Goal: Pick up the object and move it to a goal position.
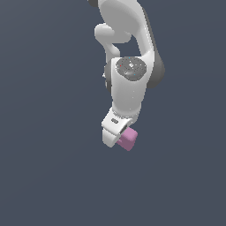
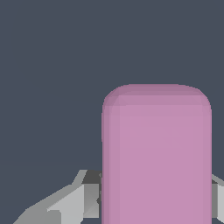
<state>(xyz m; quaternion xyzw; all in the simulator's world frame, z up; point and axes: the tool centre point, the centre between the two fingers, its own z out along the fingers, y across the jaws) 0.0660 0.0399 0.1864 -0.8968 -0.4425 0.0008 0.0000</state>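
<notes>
The white, rounded robot arm [image 1: 128, 84] reaches down mid-scene; its white gripper [image 1: 118, 137] holds a small matte pink rounded block [image 1: 128, 139], protruding toward the exterior view's right.

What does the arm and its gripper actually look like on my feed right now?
The arm is glossy white with rounded, bulging segments and dark grey bands at the joints. One joint carries a round speckled grey cap with tiny coloured dots. The gripper has a white blocky body with a small dark slot mark. In the wrist view its fingers are angular and light grey. No cables show.
</notes>
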